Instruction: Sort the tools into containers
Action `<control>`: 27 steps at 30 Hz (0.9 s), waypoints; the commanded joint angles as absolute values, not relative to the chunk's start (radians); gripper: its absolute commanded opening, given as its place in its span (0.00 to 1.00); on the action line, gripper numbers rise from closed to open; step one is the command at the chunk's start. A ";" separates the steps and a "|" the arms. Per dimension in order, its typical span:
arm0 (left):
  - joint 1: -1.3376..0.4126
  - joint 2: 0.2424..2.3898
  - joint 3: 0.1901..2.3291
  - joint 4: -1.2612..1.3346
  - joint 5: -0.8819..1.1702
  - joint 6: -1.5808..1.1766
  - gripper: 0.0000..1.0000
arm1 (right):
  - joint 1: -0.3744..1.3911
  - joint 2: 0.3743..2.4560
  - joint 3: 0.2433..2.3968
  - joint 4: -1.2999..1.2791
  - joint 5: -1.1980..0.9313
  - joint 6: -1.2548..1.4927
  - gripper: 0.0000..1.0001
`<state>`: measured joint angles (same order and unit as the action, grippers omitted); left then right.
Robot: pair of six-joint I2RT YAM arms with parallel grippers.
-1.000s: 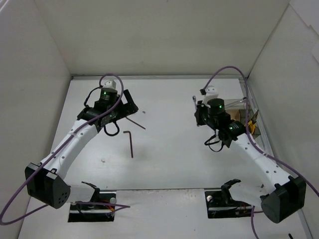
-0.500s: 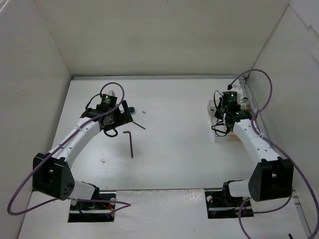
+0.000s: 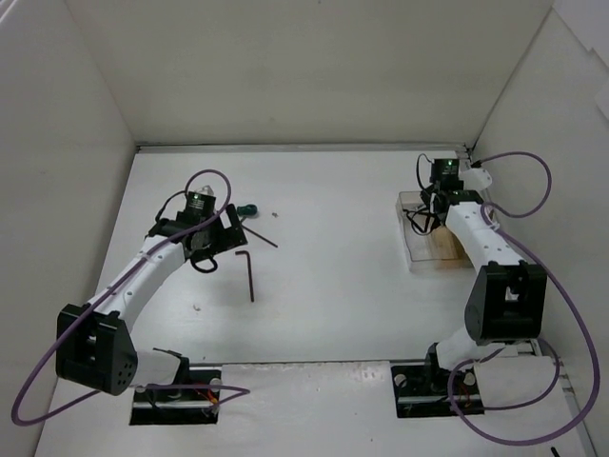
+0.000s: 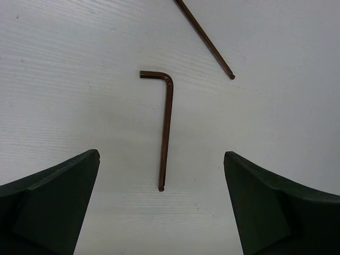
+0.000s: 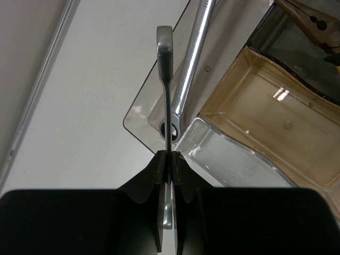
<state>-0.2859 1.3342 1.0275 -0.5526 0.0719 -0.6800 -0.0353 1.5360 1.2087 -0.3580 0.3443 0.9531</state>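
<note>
My left gripper (image 4: 161, 154) is open and hangs low over the table. A dark L-shaped hex key (image 4: 167, 127) lies flat, its long end reaching between the fingertips without touching them. A second, thinner hex key (image 4: 204, 37) lies beyond it. The green-handled screwdriver (image 3: 249, 207) rests further back. My right gripper (image 5: 170, 156) is shut on a silver wrench (image 5: 165, 74), held edge-on above the clear containers (image 3: 433, 249). Another silver wrench (image 5: 190, 58) lies in one bin. The bin beside it, tan-bottomed (image 5: 265, 114), holds nothing. The pliers (image 5: 313, 24) show at the top right edge.
A tiny loose screw (image 3: 274, 214) lies near the screwdriver. White walls close the table on the left, back and right, and a metal rail (image 3: 481, 190) runs beside the bins. Purple cables loop off both arms.
The right arm swung back and right with the wrench, ending over the containers. The left gripper drew back toward the L-shaped hex key, uncovering the green screwdriver.
</note>
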 commanded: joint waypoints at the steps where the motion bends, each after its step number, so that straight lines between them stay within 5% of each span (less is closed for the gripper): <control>1: -0.273 1.276 1.031 -0.523 0.069 -0.655 1.00 | -0.054 1.580 1.301 -0.298 0.431 1.138 0.00; 15: -0.255 1.258 1.022 -0.537 0.041 -0.626 1.00 | -0.090 1.749 1.367 -0.295 0.397 1.316 0.00; 27: -0.245 1.267 1.028 -0.552 0.041 -0.618 1.00 | -0.098 1.807 1.390 -0.293 0.390 1.347 0.21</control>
<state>-0.2554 1.2934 1.0130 -0.5541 0.0540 -0.6357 -0.0891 1.8042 1.3342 -0.3294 0.3546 1.3331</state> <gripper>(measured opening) 0.996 0.191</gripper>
